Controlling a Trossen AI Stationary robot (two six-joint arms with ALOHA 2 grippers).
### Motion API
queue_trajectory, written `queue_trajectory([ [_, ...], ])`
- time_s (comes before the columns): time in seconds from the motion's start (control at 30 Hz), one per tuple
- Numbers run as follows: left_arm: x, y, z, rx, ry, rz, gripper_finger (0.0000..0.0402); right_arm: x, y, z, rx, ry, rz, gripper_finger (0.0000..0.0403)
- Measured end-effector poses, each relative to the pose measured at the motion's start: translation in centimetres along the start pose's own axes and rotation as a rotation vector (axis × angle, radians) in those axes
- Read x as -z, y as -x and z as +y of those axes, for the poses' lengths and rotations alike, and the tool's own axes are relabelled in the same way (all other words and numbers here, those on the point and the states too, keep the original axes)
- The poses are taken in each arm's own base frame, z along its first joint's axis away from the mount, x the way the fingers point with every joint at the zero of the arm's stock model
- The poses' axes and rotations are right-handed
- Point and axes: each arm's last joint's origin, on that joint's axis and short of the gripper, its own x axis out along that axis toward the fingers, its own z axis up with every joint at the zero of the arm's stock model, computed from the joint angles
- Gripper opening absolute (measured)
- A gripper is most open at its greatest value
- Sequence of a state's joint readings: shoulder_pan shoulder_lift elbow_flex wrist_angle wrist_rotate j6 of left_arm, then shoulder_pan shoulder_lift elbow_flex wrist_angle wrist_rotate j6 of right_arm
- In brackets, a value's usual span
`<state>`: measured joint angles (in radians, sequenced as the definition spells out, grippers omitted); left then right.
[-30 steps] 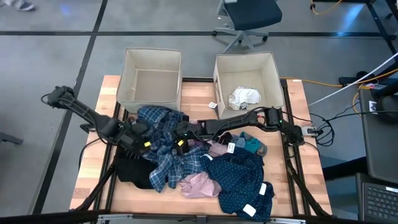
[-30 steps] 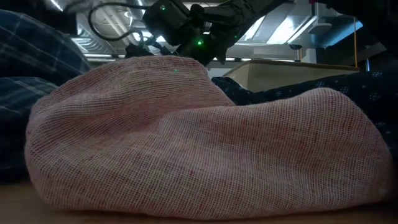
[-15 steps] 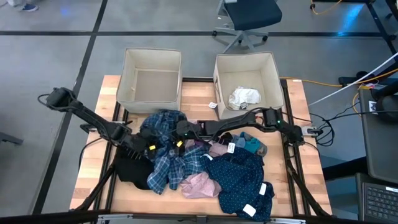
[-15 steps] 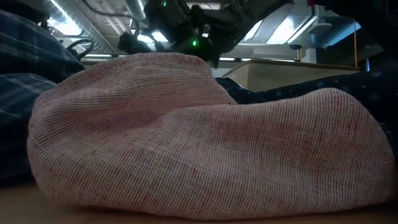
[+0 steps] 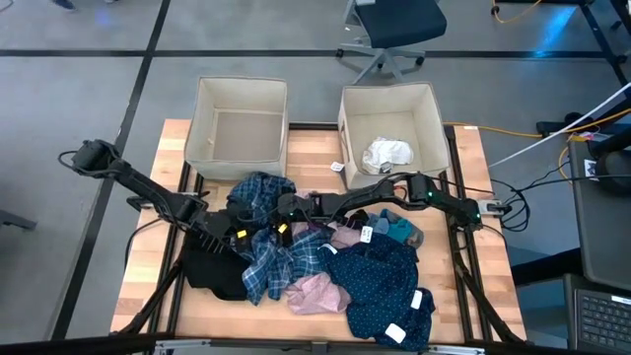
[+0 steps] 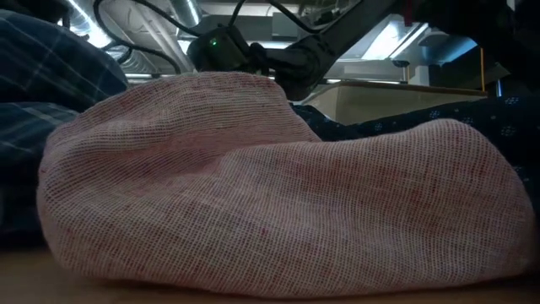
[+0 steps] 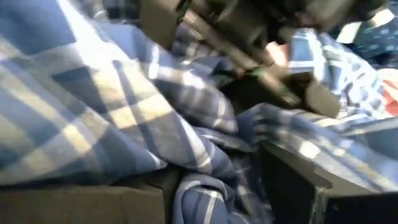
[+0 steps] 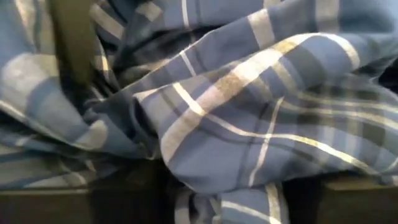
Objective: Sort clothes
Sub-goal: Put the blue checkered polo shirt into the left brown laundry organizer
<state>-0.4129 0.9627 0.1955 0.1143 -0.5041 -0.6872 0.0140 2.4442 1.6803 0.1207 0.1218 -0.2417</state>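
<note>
Grey floor with dark seams surrounds the wooden table (image 5: 148, 281) in the high view, and an office chair (image 5: 394, 30) stands behind it. Two beige fabric bins sit at the far edge: the left bin (image 5: 242, 123) has only its flat bottom showing, the right bin (image 5: 389, 118) holds a crumpled white piece (image 5: 386, 154). Soft clothes lie in one heap in the middle of the table: a wrinkled blue plaid shirt (image 5: 271, 251), a black garment (image 5: 212, 271), a pink one (image 5: 315, 294), a navy dotted piece (image 5: 380, 286) and teal socks (image 5: 399, 229). The left claw (image 5: 235, 232) and the right claw (image 5: 281, 212) both meet the plaid shirt from opposite sides. In the low view a pink cloth with coarse open weave (image 6: 270, 194) fills nearly everything, with dark arm parts and ceiling pipes above it. In the left wrist view folds of plaid fabric (image 7: 112, 118) lie between the dark fingers (image 7: 292, 180), but this claw is part open, not clamped on the shirt. In the right wrist view plaid cloth (image 8: 249, 118) lies between the fingers, and this claw is part open and closing.
</note>
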Motion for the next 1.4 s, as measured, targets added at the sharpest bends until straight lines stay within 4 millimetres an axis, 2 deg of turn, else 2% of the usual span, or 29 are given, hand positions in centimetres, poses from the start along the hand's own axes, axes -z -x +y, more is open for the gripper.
queue_trajectory([
  [0.13,-1.4,0.3,-1.2,0.045,-0.035,0.000,0.0172,0.1,0.0,0.0,0.016,0.001,0.003,0.0114],
  [0.27,-3.3,1.6,-2.4,0.017,-0.098,0.082,0.0172,0.1,0.0,-0.1,0.030,0.028,0.006,0.0028],
  [0.47,-5.0,4.5,-3.0,-0.087,-0.085,0.224,0.0172,-0.5,0.5,-0.3,0.077,0.032,0.002,0.0037],
  [0.63,-3.8,5.8,-2.7,-0.151,-0.045,0.300,0.0172,-1.8,1.9,-0.3,0.082,0.087,0.000,0.0027],
  [0.73,-3.2,6.4,-2.9,-0.157,-0.066,0.288,0.0172,-2.9,3.0,-0.5,0.080,0.128,-0.004,0.0027],
  [0.97,-2.4,7.6,-3.8,-0.131,-0.119,0.173,0.0172,-6.2,6.7,-1.7,0.089,0.129,-0.067,0.0027],
  [1.4,-1.4,8.9,-4.6,-0.050,-0.188,0.137,0.0172,-12.3,15.2,-4.4,0.188,0.165,-0.246,0.0027],
])
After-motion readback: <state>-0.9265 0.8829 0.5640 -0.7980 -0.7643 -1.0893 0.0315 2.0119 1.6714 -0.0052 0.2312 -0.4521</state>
